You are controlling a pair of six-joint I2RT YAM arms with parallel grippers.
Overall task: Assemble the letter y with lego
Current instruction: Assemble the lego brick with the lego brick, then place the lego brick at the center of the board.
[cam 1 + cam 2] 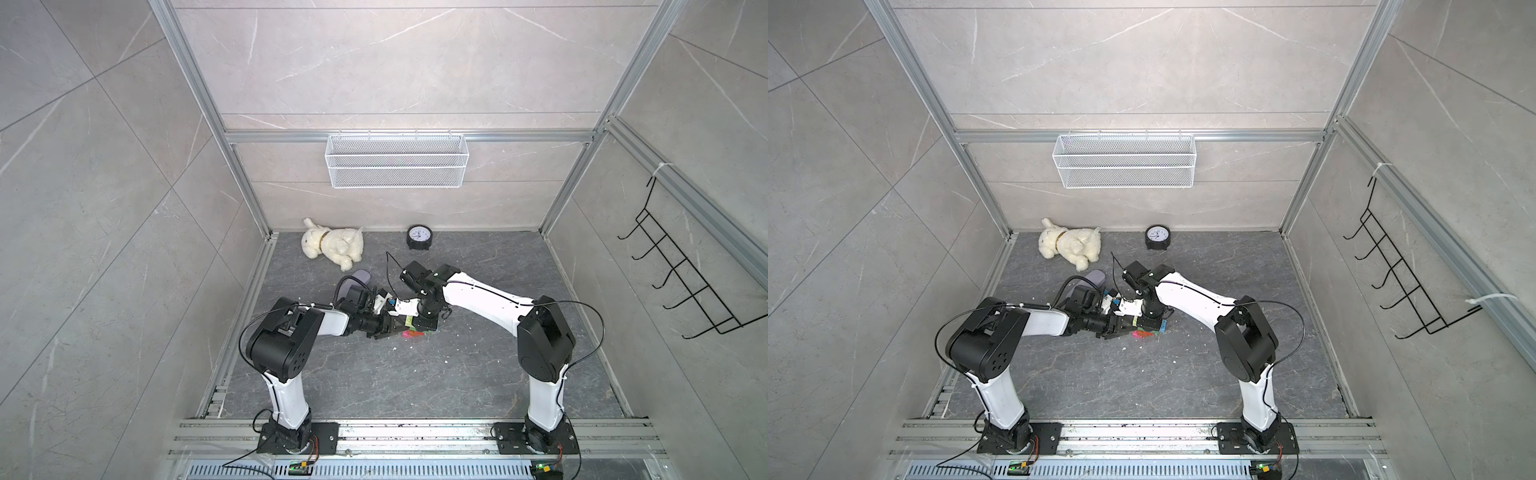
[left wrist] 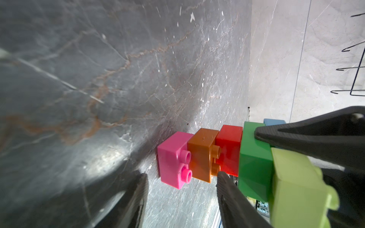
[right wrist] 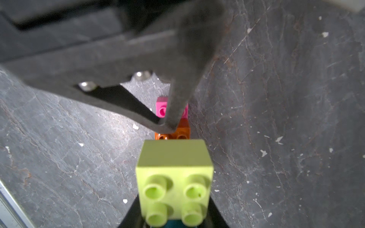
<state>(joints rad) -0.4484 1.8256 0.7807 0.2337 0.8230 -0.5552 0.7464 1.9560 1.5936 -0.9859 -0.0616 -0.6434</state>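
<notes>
The letter y point(image 1: 412, 332) point(image 1: 1144, 333) is held tilted over the dark floor between both arms. In the left wrist view its stem runs pink point(image 2: 171, 158), orange point(image 2: 201, 152), red point(image 2: 229, 148) and green point(image 2: 254, 169), with yellow-green point(image 2: 296, 187) and blue point(image 2: 274, 121) prongs. My right gripper point(image 3: 174, 217) is shut on the prong end, one black finger point(image 2: 296, 136) pressing the green brick. My left gripper point(image 2: 183, 174) is open at the stem. One fingertip point(image 2: 222, 177) touches the orange studs, and the other stands clear of the pink brick.
A lilac case point(image 1: 361, 276) lies just behind the left wrist. A plush dog point(image 1: 332, 247) and a black clock point(image 1: 419, 237) sit by the back wall, under a wire basket point(image 1: 395, 160). A hook rack point(image 1: 685, 286) hangs on the right wall. White crumbs dot the floor.
</notes>
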